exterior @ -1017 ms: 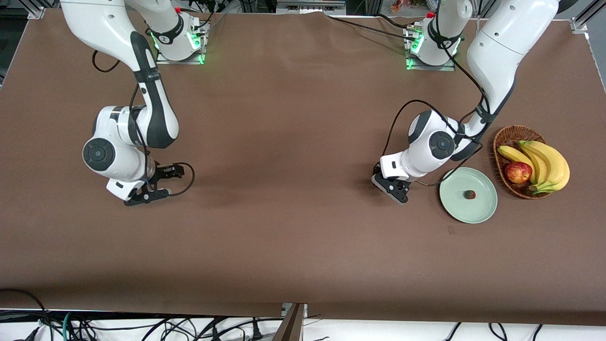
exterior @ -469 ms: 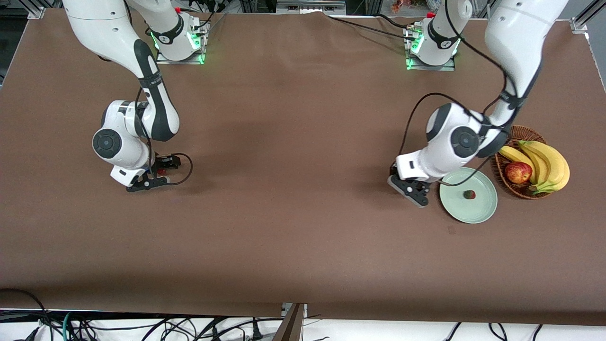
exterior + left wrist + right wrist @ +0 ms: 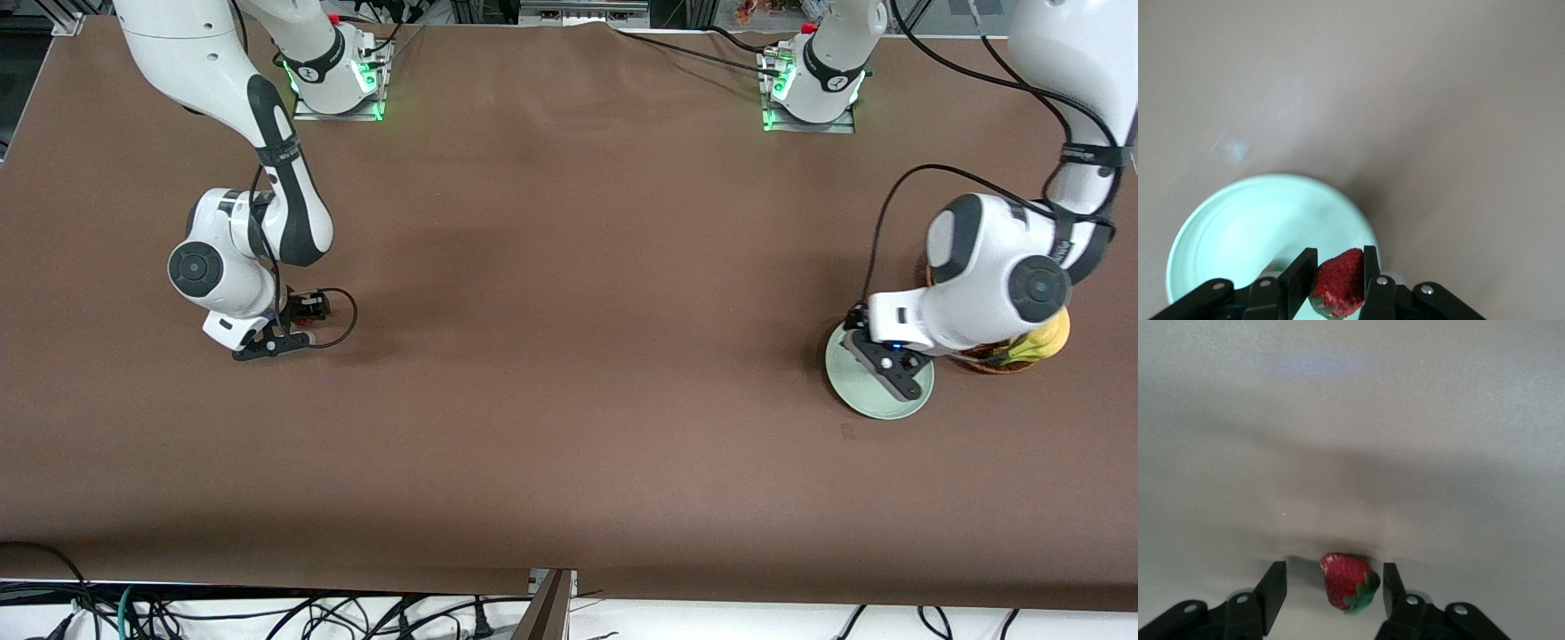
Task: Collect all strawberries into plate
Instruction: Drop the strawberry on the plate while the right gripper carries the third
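- Front view: the left gripper (image 3: pixel 892 371) hangs over the round, shallow, pale mint-green plate (image 3: pixel 853 391), which sits at the left arm's end of the brown-covered table (image 3: pixel 569 356). The left arm's wrist covers most of the brown wicker basket (image 3: pixel 987 360) just beside the plate, where only a bit of yellow banana (image 3: pixel 1049 338) shows. The right gripper (image 3: pixel 283 327) is low over the table at the right arm's end, with a speck of red between its fingers.
- Left wrist view: the left gripper (image 3: pixel 1338 280) is clamped on a small red strawberry with a dark green leafy cap (image 3: pixel 1338 290), both fingers (image 3: pixel 1298 280) pressing against the berry's sides. The held berry is above the pale green plate (image 3: pixel 1238 233), close to its rim.
- Right wrist view: the right gripper (image 3: pixel 1331 587) is spread wide around a second small red strawberry with a green cap (image 3: pixel 1348 580). That berry lies on the bare table between the two fingers (image 3: pixel 1271 587), with a gap on each side, touching neither.
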Controlling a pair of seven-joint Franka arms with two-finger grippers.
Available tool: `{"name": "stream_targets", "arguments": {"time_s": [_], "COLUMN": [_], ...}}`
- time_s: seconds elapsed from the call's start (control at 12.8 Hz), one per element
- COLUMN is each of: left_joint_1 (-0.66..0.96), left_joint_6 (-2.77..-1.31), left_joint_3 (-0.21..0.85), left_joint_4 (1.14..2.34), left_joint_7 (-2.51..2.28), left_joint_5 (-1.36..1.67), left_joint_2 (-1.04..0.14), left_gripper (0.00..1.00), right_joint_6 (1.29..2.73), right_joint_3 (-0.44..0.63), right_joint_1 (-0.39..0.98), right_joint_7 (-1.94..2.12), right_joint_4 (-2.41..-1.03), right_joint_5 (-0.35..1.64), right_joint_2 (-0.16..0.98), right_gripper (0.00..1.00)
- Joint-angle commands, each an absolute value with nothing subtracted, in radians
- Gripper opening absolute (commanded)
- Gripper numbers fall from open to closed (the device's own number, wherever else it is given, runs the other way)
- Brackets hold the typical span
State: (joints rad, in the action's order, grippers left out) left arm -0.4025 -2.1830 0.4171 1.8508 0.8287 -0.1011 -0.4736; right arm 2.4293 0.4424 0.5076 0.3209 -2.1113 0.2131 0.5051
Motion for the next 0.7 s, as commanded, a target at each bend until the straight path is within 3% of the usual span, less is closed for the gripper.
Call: {"name": "stream_targets", "arguments": {"time_s": [0.0,0.16,0.23,0.31,0.39,0.63], "left_joint_1": [-0.478,-0.495,-0.494,-0.491,-0.497,-0.505], "left_joint_6": [-2.311,-2.355,-2.355,-2.353,-2.352,-2.345], "left_joint_3": [0.436,0.437,0.439,0.442,0.455,0.46], "left_joint_4": [1.83,1.829,1.829,1.827,1.827,1.827], "left_joint_7": [1.068,1.156,1.155,1.155,1.161,1.158], "left_joint_5": [-0.112,-0.104,-0.104,-0.104,-0.1,-0.1], "left_joint_2": [-0.636,-0.666,-0.664,-0.661,-0.66,-0.649], "left_gripper": [0.0,0.0,0.09,0.8,1.0,1.0], "right_joint_6": [2.45,2.45,2.45,2.448,2.445,2.436], "right_joint_3": [0.437,0.437,0.437,0.436,0.43,0.407], "right_joint_1": [0.492,0.491,0.492,0.492,0.492,0.499], "right_joint_7": [0.359,0.371,0.371,0.37,0.367,0.356], "right_joint_4": [-2.145,-2.145,-2.145,-2.143,-2.137,-2.096], "right_joint_5": [0.23,0.245,0.245,0.247,0.247,0.273], "right_joint_2": [0.48,0.482,0.482,0.48,0.476,0.469], "right_gripper": [0.38,0.25,0.22,0.19,0.17,0.14]}}
